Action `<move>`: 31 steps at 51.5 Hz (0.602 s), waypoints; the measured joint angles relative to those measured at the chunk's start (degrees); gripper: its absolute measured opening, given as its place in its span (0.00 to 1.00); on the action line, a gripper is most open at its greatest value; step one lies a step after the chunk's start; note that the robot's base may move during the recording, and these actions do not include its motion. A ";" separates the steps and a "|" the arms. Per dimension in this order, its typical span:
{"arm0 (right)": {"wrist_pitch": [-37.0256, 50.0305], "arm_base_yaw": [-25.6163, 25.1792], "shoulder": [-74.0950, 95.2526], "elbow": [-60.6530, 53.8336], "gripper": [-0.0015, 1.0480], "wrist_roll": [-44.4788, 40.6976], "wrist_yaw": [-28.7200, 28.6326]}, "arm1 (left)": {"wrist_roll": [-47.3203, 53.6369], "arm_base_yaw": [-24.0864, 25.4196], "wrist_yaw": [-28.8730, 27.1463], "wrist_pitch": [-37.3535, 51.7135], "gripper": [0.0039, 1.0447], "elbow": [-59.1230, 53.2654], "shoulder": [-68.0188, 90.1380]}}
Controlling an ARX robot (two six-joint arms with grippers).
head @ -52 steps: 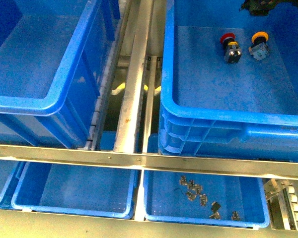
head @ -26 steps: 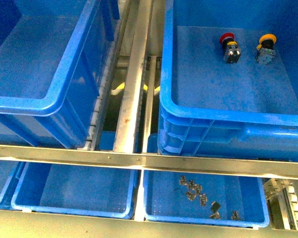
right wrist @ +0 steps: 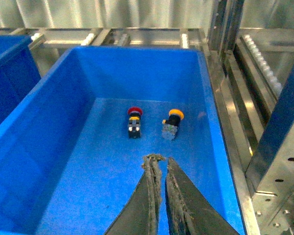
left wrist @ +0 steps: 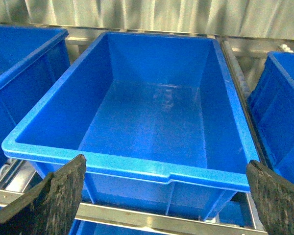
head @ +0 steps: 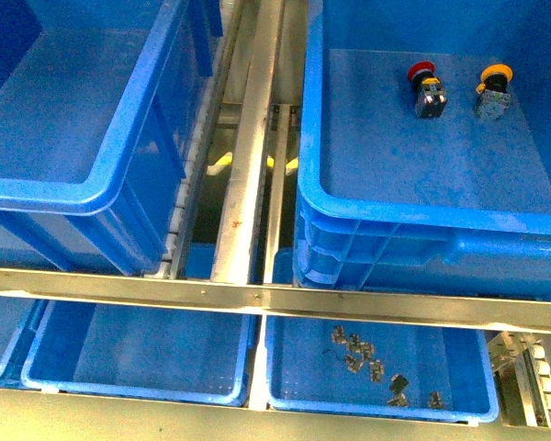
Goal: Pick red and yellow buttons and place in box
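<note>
The red button (head: 422, 84) and the yellow button (head: 492, 88) lie side by side on the floor of the large deep blue box (head: 422, 216) at the right. Neither gripper shows in the front view. In the right wrist view my right gripper (right wrist: 158, 159) is shut and empty, held above the box floor (right wrist: 49, 112), short of the red button (right wrist: 134, 120) and the yellow button (right wrist: 172, 122). In the left wrist view my left gripper (left wrist: 165, 164) is open and empty, its fingers (left wrist: 54, 200) wide apart in front of a second, empty blue crate (left wrist: 127, 161).
The empty large crate (head: 73, 193) stands at the left. A metal rail (head: 248, 138) runs between the crates and a cross bar (head: 257, 296) passes in front. Below are shallow blue trays (head: 138, 358), one holding small metal parts (head: 367, 358). A metal frame (right wrist: 274, 161) flanks the box.
A second ago a dark gripper part showed at the front view's top right edge; it has left the view. The yellow button shifted slightly right and settled. Nothing moved in the last half second.
</note>
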 joint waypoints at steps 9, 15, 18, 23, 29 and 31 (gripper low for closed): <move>-2.01 -2.51 -6.27 -3.28 0.03 0.00 -1.09 | 0.00 0.00 0.00 0.00 0.93 0.00 0.00; -6.43 -2.62 -11.41 -3.85 0.03 -0.02 -1.07 | 0.00 0.00 0.00 0.00 0.93 0.00 0.00; -9.01 -2.64 -14.23 -3.87 0.03 -0.02 -1.05 | 0.00 0.00 0.00 0.00 0.93 0.00 0.00; -12.85 -2.64 -18.32 -3.87 0.03 -0.02 -1.05 | 0.00 0.00 0.00 0.00 0.93 0.00 0.00; -17.38 -2.64 -23.17 -3.87 0.03 -0.02 -1.05 | 0.00 0.00 0.00 0.00 0.93 0.00 0.00; -18.84 -2.64 -24.63 -3.89 0.03 -0.02 -1.05 | 0.00 0.00 0.00 0.00 0.93 0.00 0.00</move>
